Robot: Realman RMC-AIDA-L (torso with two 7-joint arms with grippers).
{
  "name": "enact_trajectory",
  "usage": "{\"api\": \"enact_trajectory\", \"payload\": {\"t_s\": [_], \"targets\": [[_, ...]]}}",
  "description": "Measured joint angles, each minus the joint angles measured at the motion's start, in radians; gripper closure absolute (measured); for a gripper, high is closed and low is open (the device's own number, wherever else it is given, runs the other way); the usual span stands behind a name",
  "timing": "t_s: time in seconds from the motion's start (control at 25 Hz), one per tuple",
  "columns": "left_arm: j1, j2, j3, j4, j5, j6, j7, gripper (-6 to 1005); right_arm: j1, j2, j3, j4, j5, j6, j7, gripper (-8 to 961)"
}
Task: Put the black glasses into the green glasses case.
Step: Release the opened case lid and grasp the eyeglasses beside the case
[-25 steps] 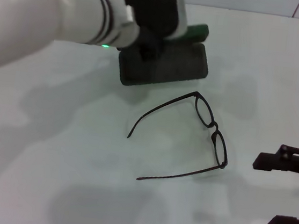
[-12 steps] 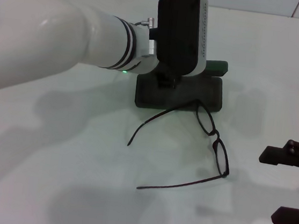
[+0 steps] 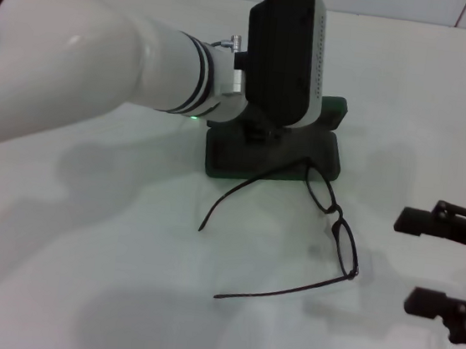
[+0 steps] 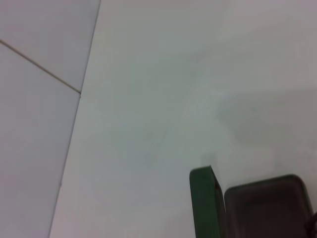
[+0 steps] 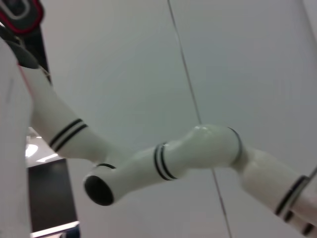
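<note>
White tabletop, tiled wall behind.

Head view: dark green rectangular hard clamshell case [image 3: 273,154] lying open at centre, lid edge toward the wall. Thin black wire-frame glasses [image 3: 330,211] unfolded on the table just in front of it, one lens corner touching or overlapping the case's near right edge; lens bar running diagonally toward the right gripper [image 3: 449,271], temple arms trailing left. Left gripper [image 3: 263,132] down at the case, fingers hidden behind the black wrist housing, so grip impossible to tell. Right gripper raised at the right edge, fingers spread, holding nothing, nearer to the glasses. Nothing between them.

Left wrist view: case lid and lining at the corner.

Right wrist view: only white arm and wall.
</note>
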Motion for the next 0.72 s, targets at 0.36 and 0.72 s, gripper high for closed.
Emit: {"api": "enact_trajectory", "payload": {"t_s": [0.36,0.72], "targets": [[0.186,0.001,-0.076,0.371,-0.048,0.056,-0.009,520,0.063,-0.002,-0.015,-0.073,-0.059,0.329,0.235,193],[0.419,0.006,-0.294,0.531,-0.672,0.040,0.211,519,0.178,0.025,-0.049,-0.417,-0.432,0.465,0.783,194]]}}
